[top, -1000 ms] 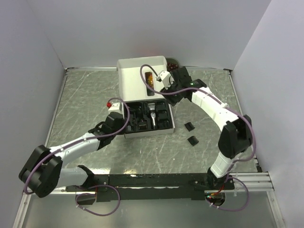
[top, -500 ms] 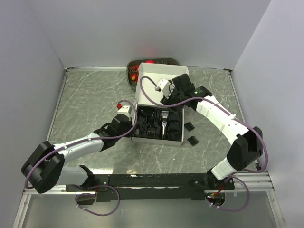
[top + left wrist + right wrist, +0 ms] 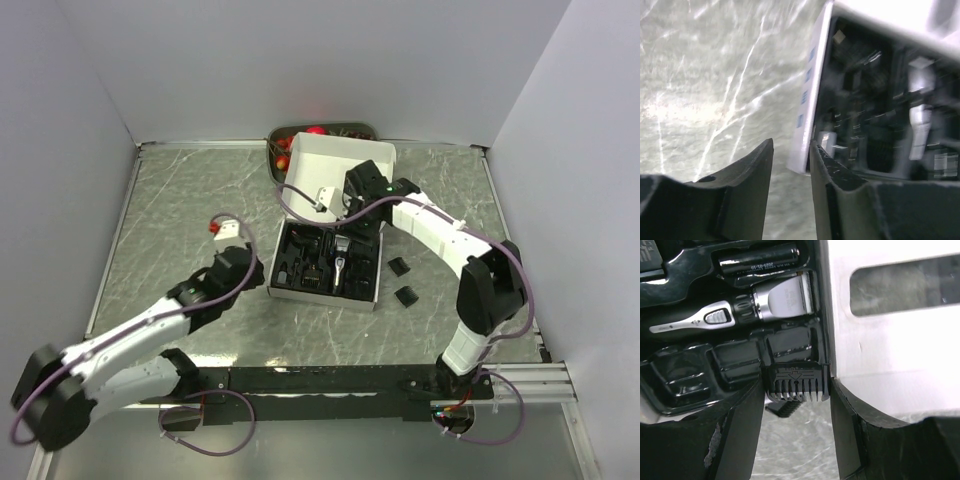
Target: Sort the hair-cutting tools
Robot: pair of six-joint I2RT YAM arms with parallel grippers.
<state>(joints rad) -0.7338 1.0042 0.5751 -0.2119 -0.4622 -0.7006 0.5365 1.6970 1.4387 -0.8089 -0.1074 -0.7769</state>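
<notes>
The open white box (image 3: 372, 293) lies mid-table, its black insert holding the slim black-and-silver hair clipper (image 3: 343, 262), also in the right wrist view (image 3: 755, 307). My right gripper (image 3: 352, 228) hovers over the box's far end, near the raised lid (image 3: 340, 158). It is shut on a black comb guard (image 3: 797, 383), teeth pointing down. Two more comb guards (image 3: 399, 265) (image 3: 407, 296) lie on the table right of the box. My left gripper (image 3: 250, 268) is just left of the box. Its jaws (image 3: 790, 155) are a little apart and empty, with the box wall (image 3: 810, 95) ahead.
A tray of colourful fruit (image 3: 285, 150) stands behind the box lid at the back wall. A black battery (image 3: 757, 262) lies in the insert above the clipper. Grey walls close the table on three sides.
The box has slid right and turned. My left gripper has let go of its edge and pulled back left. My right gripper has come down over the box's far end.
</notes>
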